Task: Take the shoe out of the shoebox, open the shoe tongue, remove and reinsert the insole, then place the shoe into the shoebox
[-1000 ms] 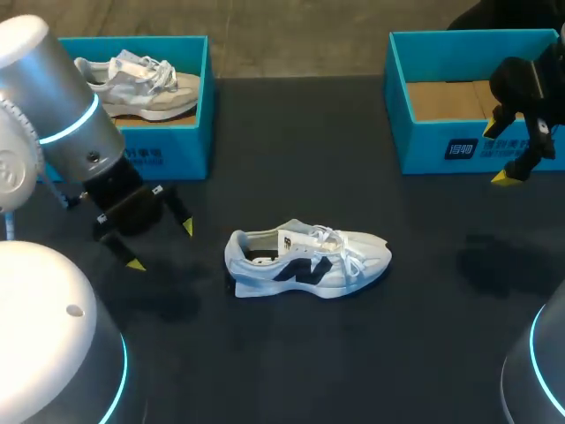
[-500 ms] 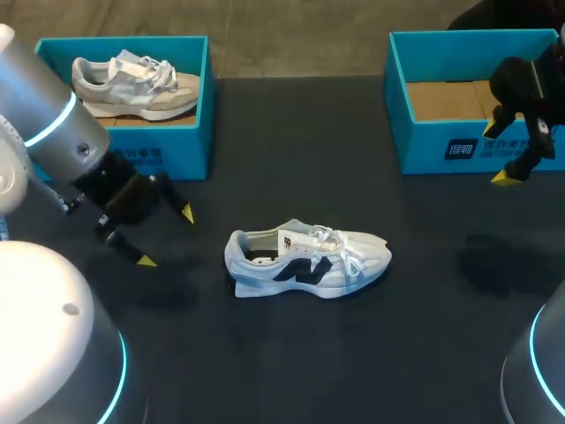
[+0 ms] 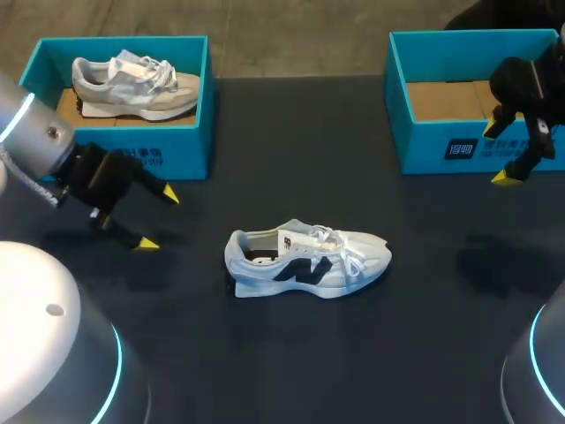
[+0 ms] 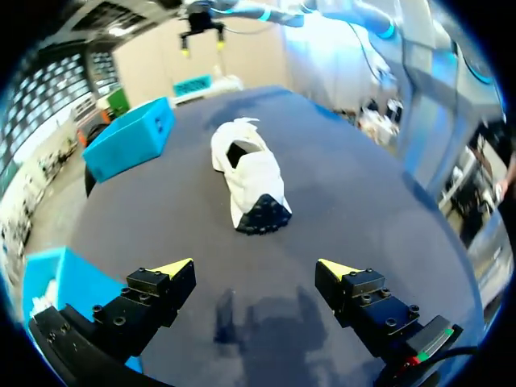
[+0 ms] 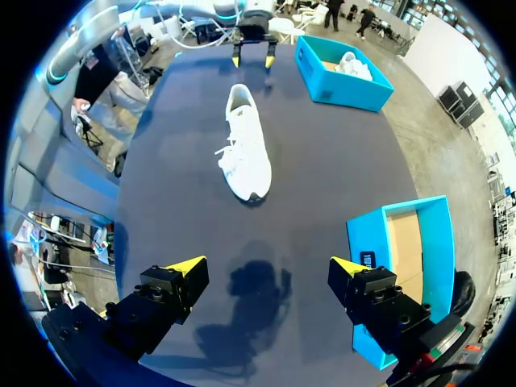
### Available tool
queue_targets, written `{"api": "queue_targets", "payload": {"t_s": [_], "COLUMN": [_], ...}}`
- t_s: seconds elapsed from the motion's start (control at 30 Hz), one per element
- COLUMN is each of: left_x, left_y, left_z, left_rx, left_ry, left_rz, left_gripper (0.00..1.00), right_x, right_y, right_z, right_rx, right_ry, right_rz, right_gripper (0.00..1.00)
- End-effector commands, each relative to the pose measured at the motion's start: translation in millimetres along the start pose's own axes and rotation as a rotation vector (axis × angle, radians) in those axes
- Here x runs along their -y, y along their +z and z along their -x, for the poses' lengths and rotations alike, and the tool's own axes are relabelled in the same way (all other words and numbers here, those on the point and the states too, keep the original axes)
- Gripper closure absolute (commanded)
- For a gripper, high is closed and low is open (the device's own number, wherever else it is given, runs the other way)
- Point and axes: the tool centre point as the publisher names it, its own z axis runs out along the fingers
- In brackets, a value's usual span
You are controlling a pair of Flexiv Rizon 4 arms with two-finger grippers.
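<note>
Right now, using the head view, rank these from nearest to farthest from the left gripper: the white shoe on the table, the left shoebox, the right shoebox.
1. Left shoebox: just behind the left gripper, on the table's left side.
2. White shoe: mid-table, off to the gripper's right.
3. Right shoebox: across the table, at the far right.

Pretty much everything here is one dark navy-black matte tabletop (image 3: 291, 353), far edge running straight across at 12 o'clock. A soft blurry shadow (image 3: 484, 258) lies toward 3 o'clock, another toward 8 o'clock.
</note>
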Motion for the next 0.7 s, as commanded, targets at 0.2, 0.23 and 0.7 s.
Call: {"api": "queue_targets", "payload": {"t_s": [0.2, 0.23, 0.7], "left_x": [-32.1, -35.4, -57.6], "left_y": [2.7, 3.3, 12.3], "left_z": [-16.7, -17.6, -27.9], "left_rx": [0.077, 0.081, 0.112], "left_ry": [-0.118, -0.122, -0.116], "left_rz": [-0.179, -0.194, -0.251], "left_gripper": [0.00, 0.00, 0.00], "right_x": [-0.5, -0.5, -0.5], "right_y": [0.5, 0.5, 0.5], "right_z": [0.3, 0.3, 0.3], "right_rx": [0.000, 0.000, 0.000], "right_ry": [0.001, 0.001, 0.001], "right_rz": [-0.003, -0.003, -0.003], "right_gripper": [0.00, 0.00, 0.00]}}
